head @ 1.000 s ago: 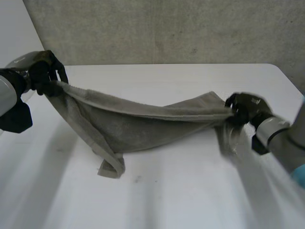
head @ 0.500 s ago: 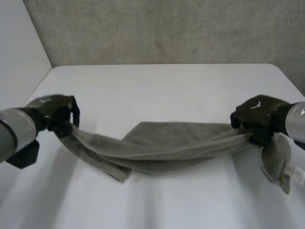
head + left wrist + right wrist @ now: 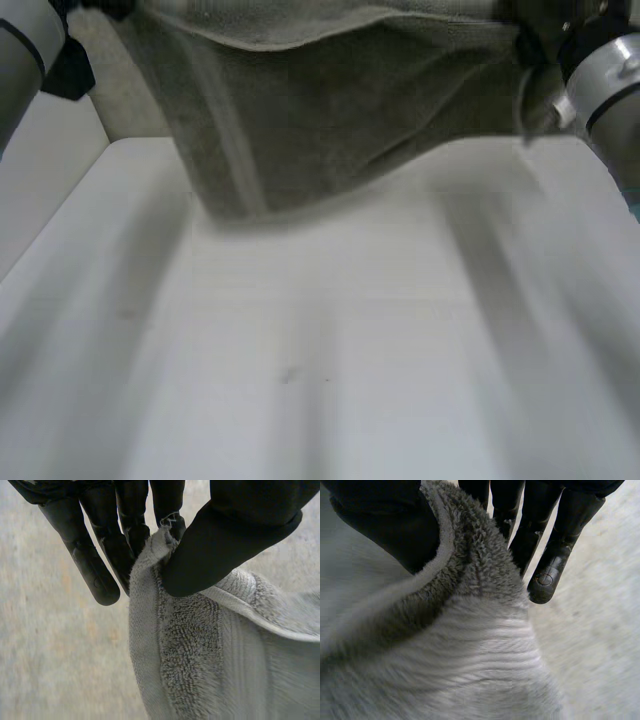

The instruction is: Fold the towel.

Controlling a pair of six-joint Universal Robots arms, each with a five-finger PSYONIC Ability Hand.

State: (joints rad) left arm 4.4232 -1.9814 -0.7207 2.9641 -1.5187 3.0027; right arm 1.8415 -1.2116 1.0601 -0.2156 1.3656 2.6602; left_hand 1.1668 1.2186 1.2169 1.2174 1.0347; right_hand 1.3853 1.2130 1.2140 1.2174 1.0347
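The grey towel (image 3: 320,110) hangs spread in the air above the white table (image 3: 320,340), its lower edge sagging at the far side. My left hand (image 3: 220,535) pinches one upper corner of the towel (image 3: 200,650) between thumb and fingers. My right hand (image 3: 385,520) pinches the upper edge of the towel (image 3: 470,645) in from the other corner the same way. In the head view the right hand (image 3: 545,35) is at the towel's upper right, with its grey wrist beside it; the left arm (image 3: 25,50) reaches up at the upper left.
A rough grey wall (image 3: 120,90) stands behind the table. The table's left edge (image 3: 60,220) runs along a pale side surface.
Both hands have risen high, lifting the towel off the table. It went from a sagging rope-like bundle to hanging spread out between them.
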